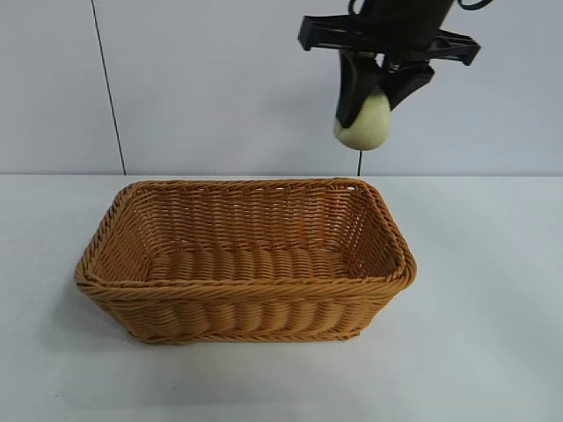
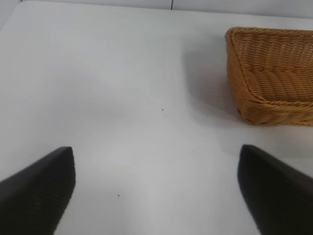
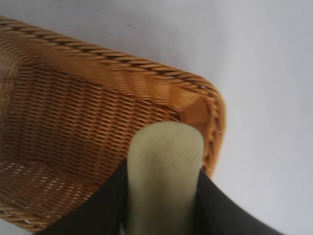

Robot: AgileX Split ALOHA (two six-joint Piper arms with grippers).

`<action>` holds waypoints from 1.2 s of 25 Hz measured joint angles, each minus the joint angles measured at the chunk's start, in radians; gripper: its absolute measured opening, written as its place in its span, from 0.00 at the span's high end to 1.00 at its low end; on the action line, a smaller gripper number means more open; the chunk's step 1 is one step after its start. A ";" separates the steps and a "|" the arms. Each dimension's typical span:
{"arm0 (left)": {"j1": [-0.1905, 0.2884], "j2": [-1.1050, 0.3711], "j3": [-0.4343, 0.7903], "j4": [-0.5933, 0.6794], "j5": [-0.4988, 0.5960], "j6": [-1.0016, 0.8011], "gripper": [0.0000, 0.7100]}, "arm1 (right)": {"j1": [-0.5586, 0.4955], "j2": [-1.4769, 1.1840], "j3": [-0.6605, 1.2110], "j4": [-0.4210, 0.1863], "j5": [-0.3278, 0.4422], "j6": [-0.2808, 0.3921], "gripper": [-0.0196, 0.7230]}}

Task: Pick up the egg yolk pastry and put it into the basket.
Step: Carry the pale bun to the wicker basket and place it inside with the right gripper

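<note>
High above the basket's far right corner, my right gripper [image 1: 368, 112] is shut on the egg yolk pastry [image 1: 364, 123], a pale yellowish-green puck hanging between the black fingers. The right wrist view shows the pastry [image 3: 165, 169] clamped edge-on between both fingers, with the basket's corner [image 3: 203, 105] right beneath it. The golden-brown woven basket [image 1: 246, 299] rests mid-table with nothing inside. My left gripper [image 2: 156, 188] hovers open over bare table beside the basket [image 2: 274, 83], out of the exterior view.
A white table [image 1: 484, 352] spreads around the basket, with free room on every side. A pale wall with a dark vertical seam [image 1: 107, 88] stands behind.
</note>
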 joint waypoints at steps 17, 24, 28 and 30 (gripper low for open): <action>0.000 0.000 0.000 0.000 0.000 0.006 0.02 | 0.137 0.306 -0.002 0.001 -0.174 0.034 0.70; 0.000 0.000 0.000 0.000 0.000 0.006 0.02 | 0.137 0.323 -0.024 0.001 -0.163 0.034 0.44; 0.000 0.000 0.000 -0.001 0.000 0.006 0.02 | 0.137 0.323 -0.095 -0.004 -0.073 0.033 0.16; 0.000 0.000 0.000 -0.001 0.000 0.006 0.02 | 0.137 0.323 -0.164 -0.013 -0.010 0.033 0.14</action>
